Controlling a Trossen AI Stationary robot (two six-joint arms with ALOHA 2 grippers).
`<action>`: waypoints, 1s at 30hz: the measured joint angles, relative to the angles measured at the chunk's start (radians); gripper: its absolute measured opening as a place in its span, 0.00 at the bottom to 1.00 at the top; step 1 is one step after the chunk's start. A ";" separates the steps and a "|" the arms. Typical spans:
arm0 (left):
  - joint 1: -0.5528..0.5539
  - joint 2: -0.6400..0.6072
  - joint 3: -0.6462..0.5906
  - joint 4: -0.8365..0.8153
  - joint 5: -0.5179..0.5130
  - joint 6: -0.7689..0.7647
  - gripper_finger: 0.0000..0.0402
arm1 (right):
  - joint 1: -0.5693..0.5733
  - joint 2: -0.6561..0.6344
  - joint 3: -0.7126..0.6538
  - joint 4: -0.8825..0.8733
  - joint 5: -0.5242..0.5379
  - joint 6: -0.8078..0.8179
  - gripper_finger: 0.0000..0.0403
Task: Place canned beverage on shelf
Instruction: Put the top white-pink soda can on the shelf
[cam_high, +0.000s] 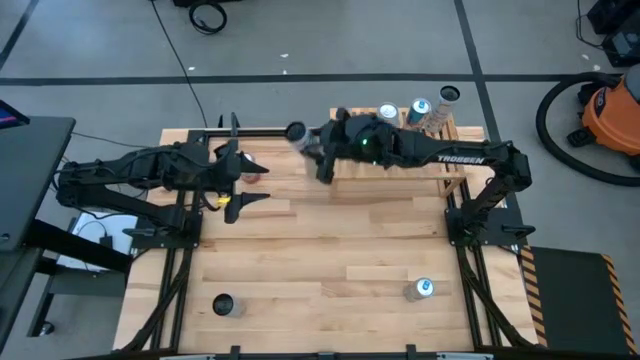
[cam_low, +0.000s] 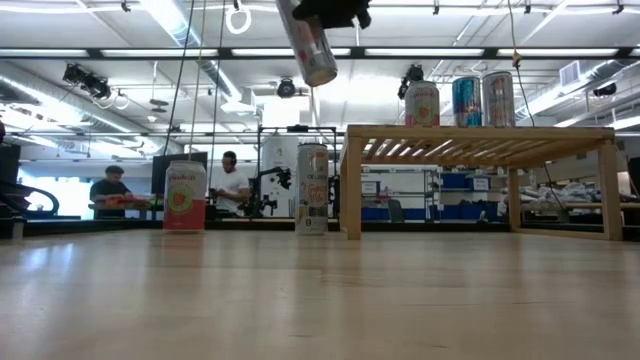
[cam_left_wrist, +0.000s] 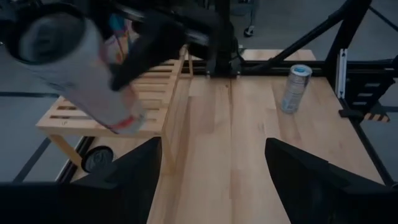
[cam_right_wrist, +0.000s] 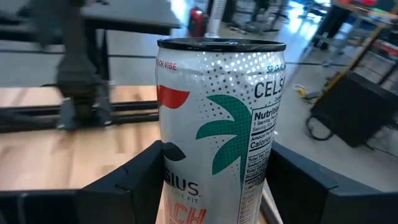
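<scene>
Right hand (cam_high: 318, 150) lifting a can (cam_right_wrist: 221, 134) beside the shelf (cam_high: 452, 160).

The right hand is pinching a tall silver can between its two fingers, holding it tilted in the air, high above the counter (cam_high: 320, 250) and just off the shelf's open end. Three cans (cam_low: 465, 100) are standing upright on the shelf's slatted top. The left hand (cam_high: 238, 183) is hanging with its fingers spread and nothing between them, over the counter's far left part, close to a pink can (cam_low: 185, 196) standing there.
</scene>
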 joint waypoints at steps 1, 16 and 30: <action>0.000 0.000 0.000 -0.002 0.000 0.000 0.71 | -0.015 -0.004 0.000 -0.003 0.000 0.005 0.61; 0.000 0.000 0.000 -0.037 -0.001 0.000 0.71 | -0.196 -0.006 0.000 0.094 -0.052 0.054 0.62; 0.000 0.001 0.000 -0.045 -0.002 -0.008 0.71 | -0.298 -0.177 -0.012 -0.011 -0.112 0.086 0.62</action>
